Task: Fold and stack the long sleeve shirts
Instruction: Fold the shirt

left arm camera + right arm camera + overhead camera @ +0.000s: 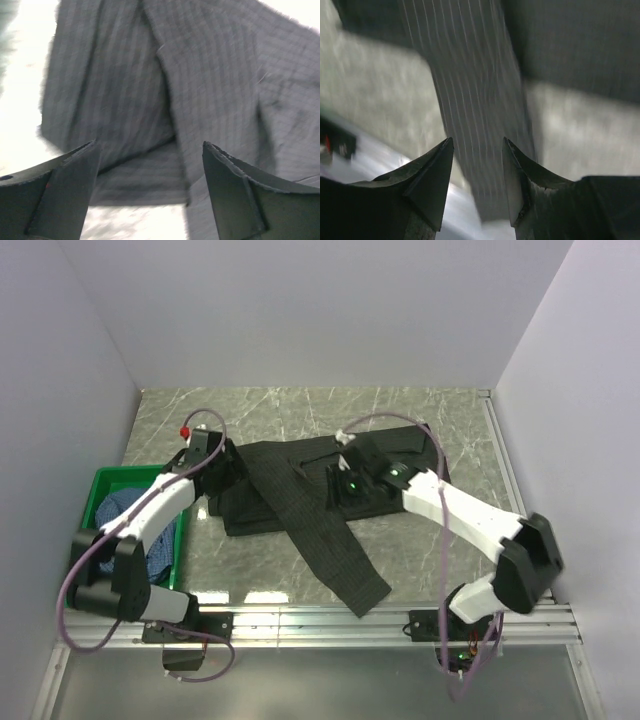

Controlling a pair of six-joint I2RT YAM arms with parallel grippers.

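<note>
The black pinstriped long sleeve shirt [270, 505] lies partly folded mid-table, one sleeve [335, 555] running diagonally toward the front edge. My left gripper [222, 480] hovers at the shirt's left edge; in the left wrist view it [148, 145] is open wide above the cloth [200, 75], holding nothing. My right gripper [345, 488] hangs over the middle of the shirt. Its wrist view shows it [477, 142] open, with the sleeve [465, 75] below and nothing between the fingers. The blue shirt [125, 515] lies bunched in the crate.
A green plastic crate [120, 477] stands at the left edge of the table beside the left arm. A metal rail [380, 615] runs along the front edge. White walls enclose the table on three sides.
</note>
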